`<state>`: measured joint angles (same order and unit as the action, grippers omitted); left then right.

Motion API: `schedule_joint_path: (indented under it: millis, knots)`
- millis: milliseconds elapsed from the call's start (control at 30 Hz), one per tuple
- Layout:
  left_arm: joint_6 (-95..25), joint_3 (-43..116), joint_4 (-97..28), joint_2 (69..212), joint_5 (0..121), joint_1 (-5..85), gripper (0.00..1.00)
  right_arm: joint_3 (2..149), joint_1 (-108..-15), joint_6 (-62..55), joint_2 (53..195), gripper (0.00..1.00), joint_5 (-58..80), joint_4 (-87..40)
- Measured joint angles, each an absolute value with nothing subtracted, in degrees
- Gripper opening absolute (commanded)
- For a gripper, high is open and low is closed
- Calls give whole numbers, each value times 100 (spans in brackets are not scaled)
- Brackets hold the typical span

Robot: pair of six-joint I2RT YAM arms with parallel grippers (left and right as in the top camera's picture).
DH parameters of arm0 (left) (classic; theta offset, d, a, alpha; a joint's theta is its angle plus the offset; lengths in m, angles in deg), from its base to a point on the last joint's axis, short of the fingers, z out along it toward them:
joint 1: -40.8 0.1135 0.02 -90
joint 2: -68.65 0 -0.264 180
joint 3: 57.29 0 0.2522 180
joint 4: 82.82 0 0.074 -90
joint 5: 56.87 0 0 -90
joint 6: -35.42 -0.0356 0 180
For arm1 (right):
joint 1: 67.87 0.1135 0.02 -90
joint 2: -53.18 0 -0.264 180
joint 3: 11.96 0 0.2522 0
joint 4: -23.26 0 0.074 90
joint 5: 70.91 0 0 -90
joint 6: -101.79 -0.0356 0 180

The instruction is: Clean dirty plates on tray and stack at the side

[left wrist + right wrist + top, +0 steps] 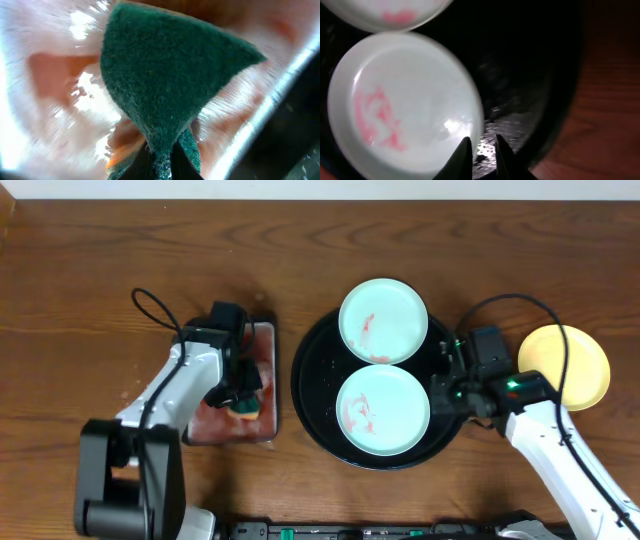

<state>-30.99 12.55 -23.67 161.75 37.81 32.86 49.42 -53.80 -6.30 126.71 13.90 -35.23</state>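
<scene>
Between the left gripper's (160, 157) clamped fingers, a green sponge (165, 75) (pinkish liquid (50, 75) beneath); ahead of the right gripper (482, 145), narrowly parted, grip unclear, a smeared plate's (410, 105) rim

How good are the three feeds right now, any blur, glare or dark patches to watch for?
Overhead: sharp, evenly lit. Left wrist: the green sponge fills the frame; the wet pink surface behind it is streaked and blurred, with white glare. Right wrist: soft focus; the near plate carries a glare spot by its rim, and the black tray is almost featureless dark.
</scene>
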Motion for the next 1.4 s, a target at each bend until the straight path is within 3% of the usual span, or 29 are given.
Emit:
schedule_joint_path:
  millis: [267, 600, 667, 700, 967, 1133, 1233, 1400]
  knots:
    - [-3387, 1768, -1956, 14777, 3766, 2958, 7, 4942, -5889, -147, 12960, 17, 662, -3480]
    - [-3071, 1771, -2566, 14713, 4741, 1281, 8, 4631, -5596, 63, 14435, 15, 219, -2507]
    - [-2778, 1771, -2822, 14879, 4806, 855, 7, 4653, -5579, -16, 14564, 2, 265, -2479]
    - [-2583, 1771, -3001, 15019, 4822, 617, 7, 4655, -5572, -64, 14584, 1, 324, -2472]
    - [-1458, 1771, -4146, 16663, 4981, -659, 7, 4686, -5577, -223, 14612, 1, 315, -2487]
    - [-1217, 1825, -4400, 17327, 5165, -823, 7, 4686, -5577, -267, 14612, 1, 315, -2492]
    - [-1171, 1950, -3991, 17356, 4876, -795, 7, 4686, -5577, -274, 14615, 1, 284, -2498]
    - [-1103, 2175, -2977, 17340, 3196, -762, 7, 4684, -5555, -331, 14658, 1, 18, -2514]
